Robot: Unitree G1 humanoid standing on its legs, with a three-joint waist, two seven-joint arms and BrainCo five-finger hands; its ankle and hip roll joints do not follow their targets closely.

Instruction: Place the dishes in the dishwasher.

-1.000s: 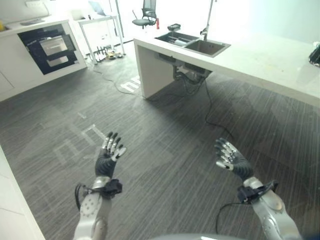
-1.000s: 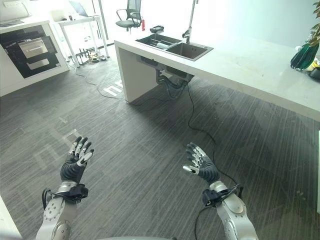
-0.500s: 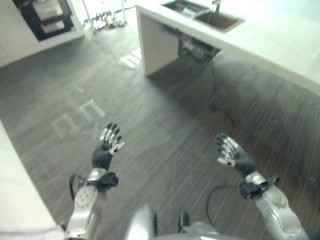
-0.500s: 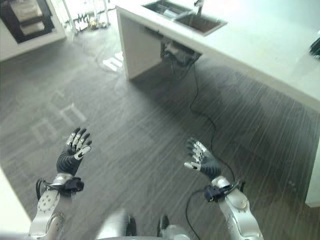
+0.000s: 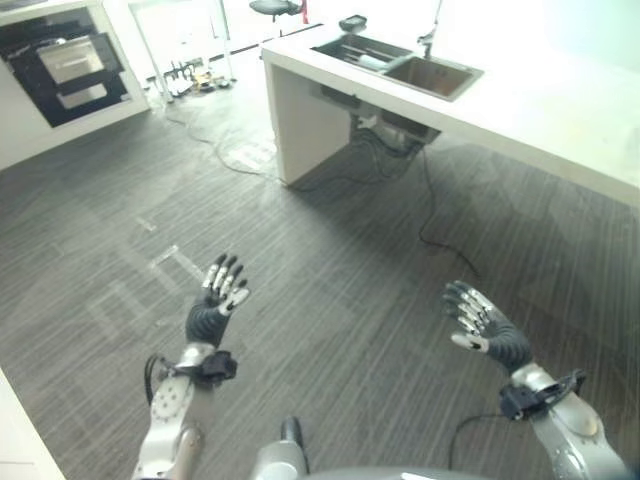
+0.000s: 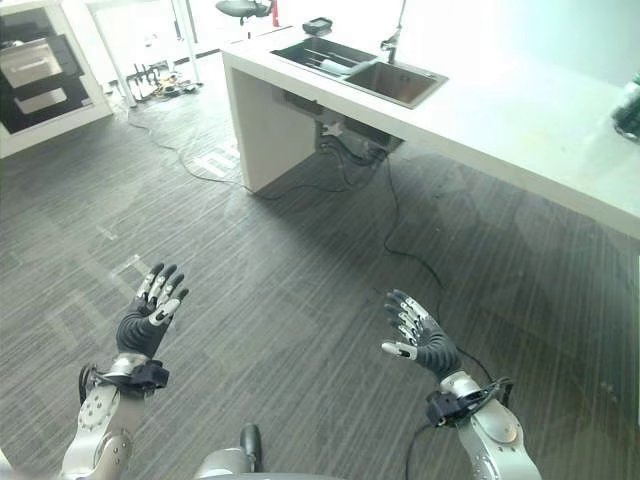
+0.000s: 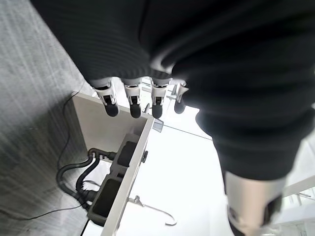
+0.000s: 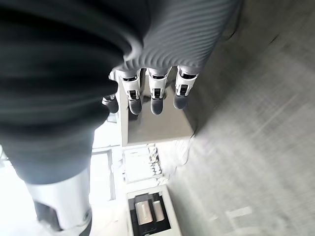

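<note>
Left hand point(image 5: 216, 305): held up over the grey floor point(image 5: 330, 300) at the robot's lower left, fingers straight and spread, nothing in it (its wrist view shows the fingertips point(image 7: 132, 103) in a row, reaching out into open air)
Right hand point(image 5: 483, 325): raised over the floor at the lower right, fingers spread and relaxed, palm turned inward, empty; its wrist view shows the fingertips point(image 8: 155, 101) extended with nothing between them
Hands together: well apart from each other, both well short of the counter
Counter point(image 5: 560, 120): long and white, running from the middle of the far side out to the right, with its near end panel standing on the floor
Sink point(image 5: 400, 70): a double basin set into the counter's far end, with a tap point(image 5: 430, 30) rising just behind it
Dishes point(image 5: 365, 60): pale items lie in the sink's left basin, too small to tell what kind
Under the counter: pipes and cables hang below the sink, and a dark cable trails out from there across the floor
Oven unit point(image 5: 60, 65): dark-fronted, built into a white cabinet at the far left, well apart from the counter
Dishwasher: I cannot tell which unit it is
</note>
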